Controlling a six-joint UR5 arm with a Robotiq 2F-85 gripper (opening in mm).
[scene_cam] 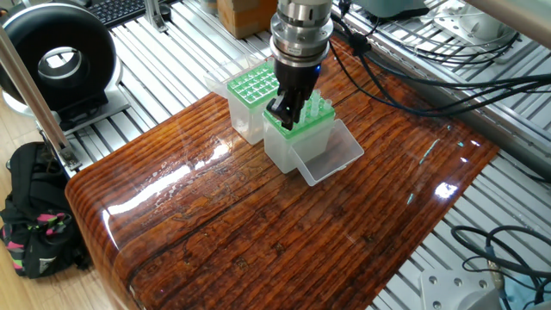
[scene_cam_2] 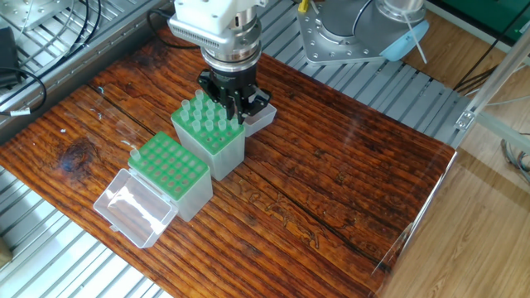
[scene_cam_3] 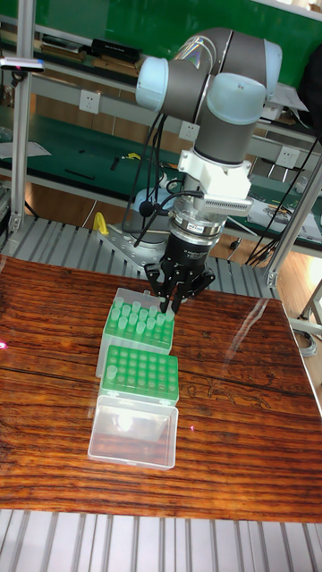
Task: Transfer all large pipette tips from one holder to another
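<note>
We record one robot hand [scene_cam_2: 234, 106], pointing straight down at centre-top of the other fixed view, its black fingers lowered among the large pipette tips [scene_cam_2: 204, 116] at the far edge of the filled holder [scene_cam_2: 210, 138]; we cannot tell whether the fingers pinch a tip or stand slightly apart. Beside it, toward the lower left, we list the second holder [scene_cam_2: 171, 172] with its green grid of bare holes and clear lid [scene_cam_2: 132, 207] laid open, both on the glossy wooden worktop [scene_cam_2: 331, 182].
</note>
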